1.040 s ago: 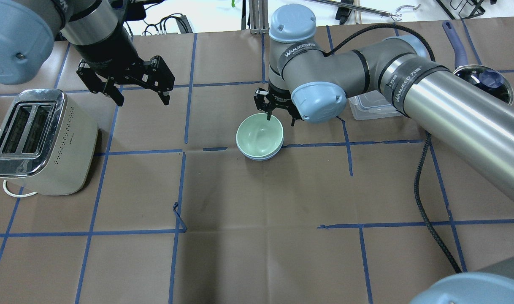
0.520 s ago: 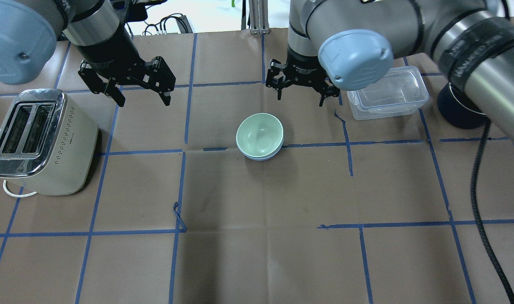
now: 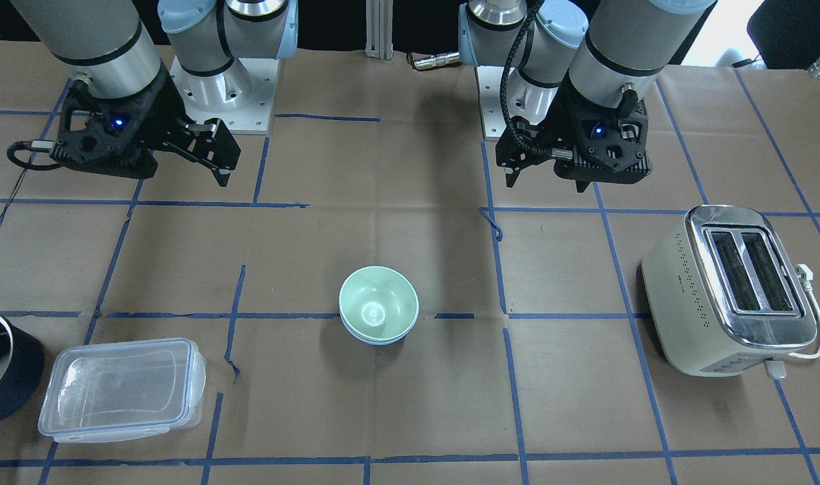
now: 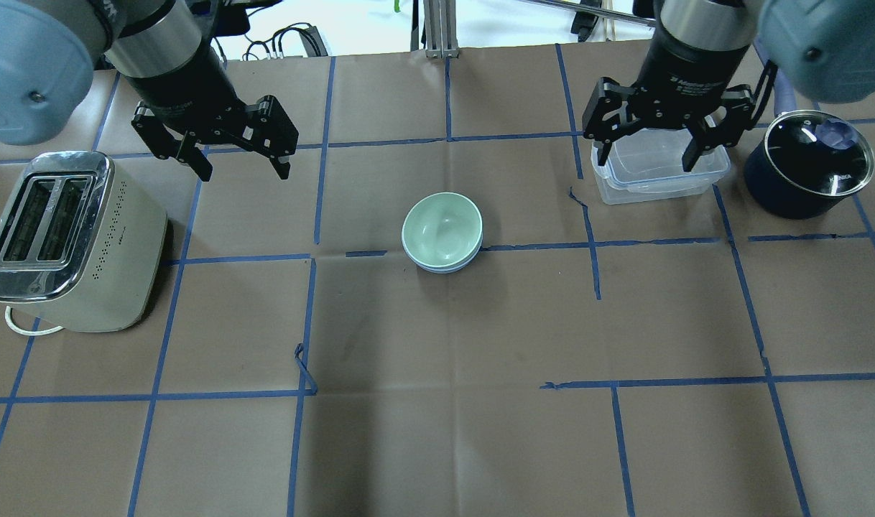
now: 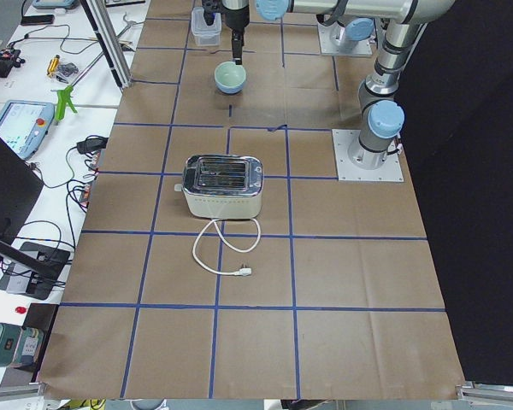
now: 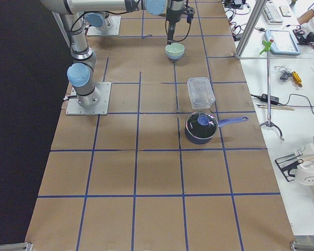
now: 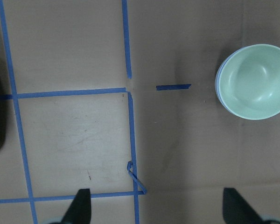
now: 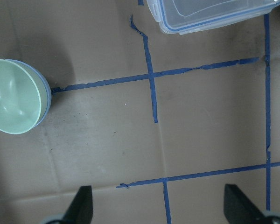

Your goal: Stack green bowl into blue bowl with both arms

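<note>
Table (image 4: 437, 445) in brown paper with a blue tape grid. At its middle, green bowl (image 4: 441, 228) nested inside blue bowl (image 4: 445, 268), only a thin blue edge showing beneath. Left gripper (image 4: 245, 174) spread wide, empty, raised near toaster (image 4: 85, 244). Right gripper (image 4: 646, 165) likewise spread and empty, above bare table short of clear lidded container (image 4: 646, 190) beside dark pot (image 4: 789, 194). Both well apart from the bowls.

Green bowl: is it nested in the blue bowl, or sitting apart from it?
Nested. The green bowl sits upright inside the blue bowl. Only a thin blue edge shows beneath its rim.
</note>
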Motion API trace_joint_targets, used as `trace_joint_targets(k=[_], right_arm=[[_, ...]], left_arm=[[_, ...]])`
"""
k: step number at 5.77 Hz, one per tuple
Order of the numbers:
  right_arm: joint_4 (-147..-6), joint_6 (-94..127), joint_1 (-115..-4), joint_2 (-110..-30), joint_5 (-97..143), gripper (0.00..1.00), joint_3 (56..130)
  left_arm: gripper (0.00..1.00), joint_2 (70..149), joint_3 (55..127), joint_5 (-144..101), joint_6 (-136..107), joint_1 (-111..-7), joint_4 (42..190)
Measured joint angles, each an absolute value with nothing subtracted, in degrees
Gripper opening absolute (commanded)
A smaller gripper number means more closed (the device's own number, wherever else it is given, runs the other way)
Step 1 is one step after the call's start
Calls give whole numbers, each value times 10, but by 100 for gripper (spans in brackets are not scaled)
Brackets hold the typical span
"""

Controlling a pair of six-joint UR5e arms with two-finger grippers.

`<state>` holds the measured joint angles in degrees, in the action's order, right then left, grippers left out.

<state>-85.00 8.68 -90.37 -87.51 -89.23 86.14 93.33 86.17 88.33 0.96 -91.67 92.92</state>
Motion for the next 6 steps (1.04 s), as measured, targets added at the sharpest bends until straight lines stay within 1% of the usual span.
trace_joint_targets(k=[2, 6], right_arm=[[-846, 100, -905, -884, -892, 100, 861], [-855, 107, -922, -878, -893, 100, 862]], left_arm=[[99, 933, 862, 883, 10, -917, 929], [99, 931, 863, 883, 10, -917, 927]])
